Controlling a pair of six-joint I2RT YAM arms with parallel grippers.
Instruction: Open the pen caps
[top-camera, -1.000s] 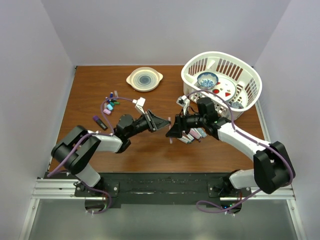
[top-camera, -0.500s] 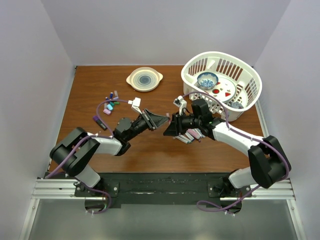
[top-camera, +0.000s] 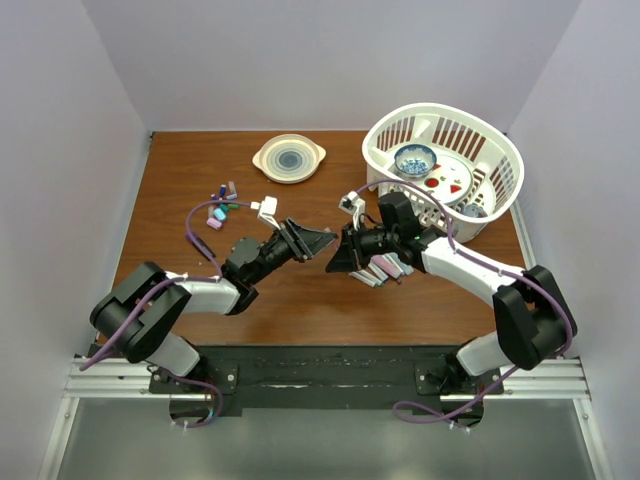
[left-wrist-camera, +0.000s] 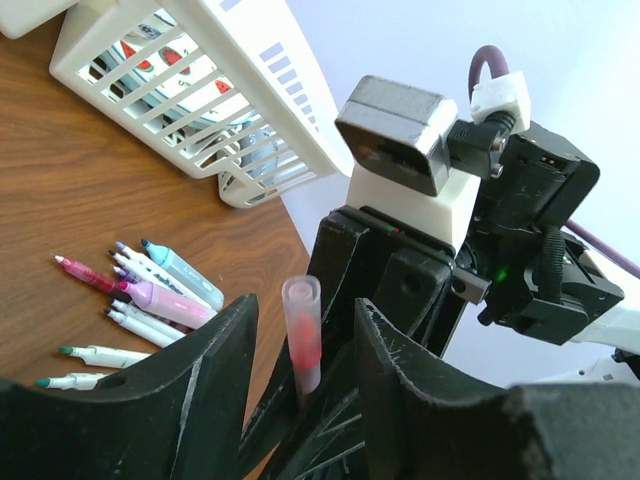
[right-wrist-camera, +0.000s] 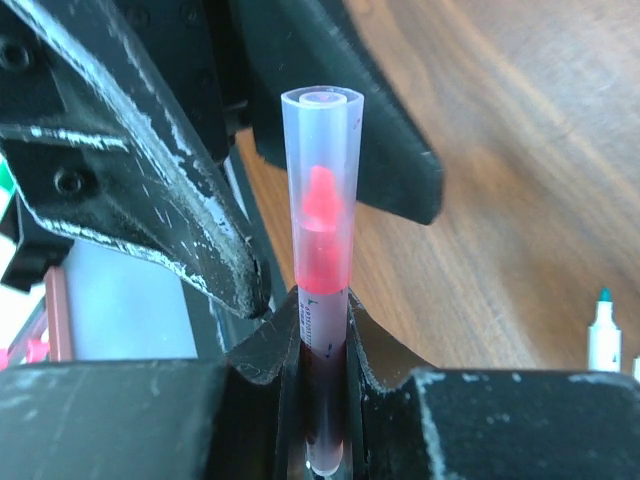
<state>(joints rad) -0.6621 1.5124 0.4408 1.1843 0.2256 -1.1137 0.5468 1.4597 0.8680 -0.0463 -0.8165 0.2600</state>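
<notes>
A pen with a white barrel (right-wrist-camera: 325, 345) stands clamped in my right gripper (right-wrist-camera: 322, 305), which is shut on it. Its clear pen cap (right-wrist-camera: 320, 200), with a pink tip showing inside, sticks out past the fingertips. My left gripper (left-wrist-camera: 305, 305) faces it nose to nose, open, with the same cap (left-wrist-camera: 303, 335) between its fingers and a gap on each side. From above, the left gripper (top-camera: 318, 240) and the right gripper (top-camera: 338, 258) meet over mid-table. Several loose pen caps (top-camera: 222, 205) lie at the left.
Several uncapped pens (top-camera: 385, 268) lie in a heap under the right arm, the same pens (left-wrist-camera: 140, 295) showing in the left wrist view. A white basket (top-camera: 500, 195) with dishes stands at the back right. A cream plate (top-camera: 288, 158) sits at the back centre.
My right jaws have closed on the pen and my left jaws have parted. Both grippers have shifted slightly to the left.
</notes>
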